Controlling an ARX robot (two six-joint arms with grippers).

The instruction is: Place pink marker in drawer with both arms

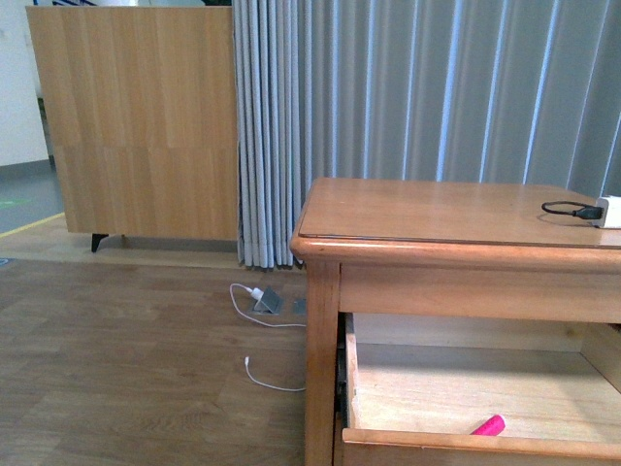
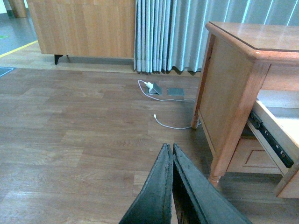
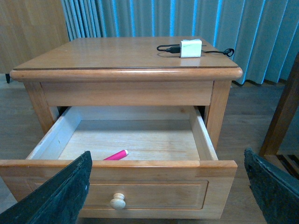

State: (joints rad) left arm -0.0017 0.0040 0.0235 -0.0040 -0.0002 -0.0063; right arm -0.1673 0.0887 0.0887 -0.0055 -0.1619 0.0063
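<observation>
Your marker [image 3: 116,155] is in the drawer [image 3: 205,140] already, so you probably just shove it shut; right gripper [image 3: 167,156] gapes wide, left gripper [image 2: 172,154] is pinched closed.

1. Tabletop [image 3: 117,53] (honey wood): carries a white adapter [image 3: 191,48] with a black cable [image 3: 168,47] plugged in, near one back corner.
2. Drawer [image 3: 140,164]: stands pulled open; the pink marker [image 3: 116,155] lies on its pale base, near the front panel.
3. Floor [image 1: 126,349]: a white cable [image 1: 262,374] lies beside the dresser leg [image 1: 321,369].
</observation>
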